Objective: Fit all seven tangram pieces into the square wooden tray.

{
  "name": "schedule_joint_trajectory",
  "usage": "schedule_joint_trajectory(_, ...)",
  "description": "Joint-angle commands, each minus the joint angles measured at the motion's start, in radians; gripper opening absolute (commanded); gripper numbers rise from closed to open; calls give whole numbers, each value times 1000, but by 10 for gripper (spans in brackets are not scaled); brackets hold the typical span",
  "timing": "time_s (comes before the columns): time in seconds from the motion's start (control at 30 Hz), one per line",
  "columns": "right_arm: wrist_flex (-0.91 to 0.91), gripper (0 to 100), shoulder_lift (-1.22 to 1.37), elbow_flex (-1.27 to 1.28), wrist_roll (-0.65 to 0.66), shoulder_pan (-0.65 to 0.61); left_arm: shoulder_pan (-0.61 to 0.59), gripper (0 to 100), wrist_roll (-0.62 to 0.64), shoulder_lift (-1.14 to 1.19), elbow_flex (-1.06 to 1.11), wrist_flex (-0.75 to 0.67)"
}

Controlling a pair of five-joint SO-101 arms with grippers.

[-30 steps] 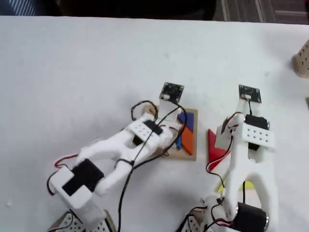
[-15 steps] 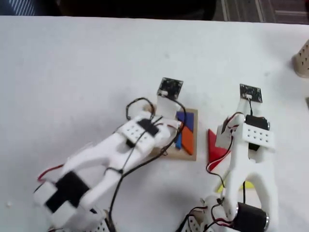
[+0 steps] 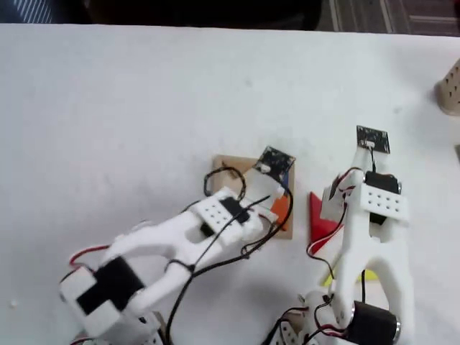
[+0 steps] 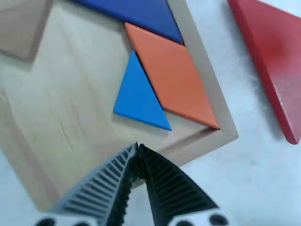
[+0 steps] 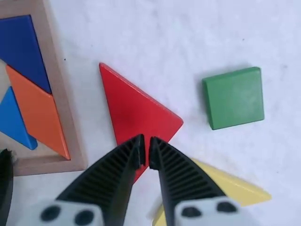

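Jaws on the left are pressed together and empty, hanging over the near edge of the tray (image 3: 223,164). That left arm (image 3: 180,230) sits nearer and further right than a second ago; it was over the tray's far-left corner, and now that corner lies bare. Looks like it is nudging the pieces already in the tray into place.

Right jaws are all but pressed together too, pinching nothing, poised over the red triangle (image 5: 134,110). The right arm (image 3: 374,237) is where it was a second ago, no shift at all.

Into the tray now: a dark blue piece (image 4: 136,12), an orange parallelogram (image 4: 176,82) and a small light-blue triangle (image 4: 138,96), edge to edge along the right side. A tan shape (image 4: 19,23) sits at another corner; I can't tell whether it's a piece. Most of the floor is bare wood.

Out on the surface (image 3: 144,93), the red triangle lies just right of the tray, with a green square (image 5: 233,96) and a yellow triangle (image 5: 230,186) near it. Plenty left, I'd say.
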Motion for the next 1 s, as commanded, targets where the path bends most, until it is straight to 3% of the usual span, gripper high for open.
schedule_joint_trajectory(0.0, -13, 22, -36, -5, 12, 8, 13, 22, -11, 50, -100, 6)
schedule_joint_trajectory(0.53, -13, 23, -36, -5, 12, 8, -45, 22, -9, 130, -167, -100)
schedule_joint_trajectory(0.77, -15, 23, -36, -3, 12, 8, -39, 22, -11, 107, -170, -34)
schedule_joint_trajectory(0.97, -27, 23, -36, -2, 12, 8, -61, 22, -11, -81, -77, 14)
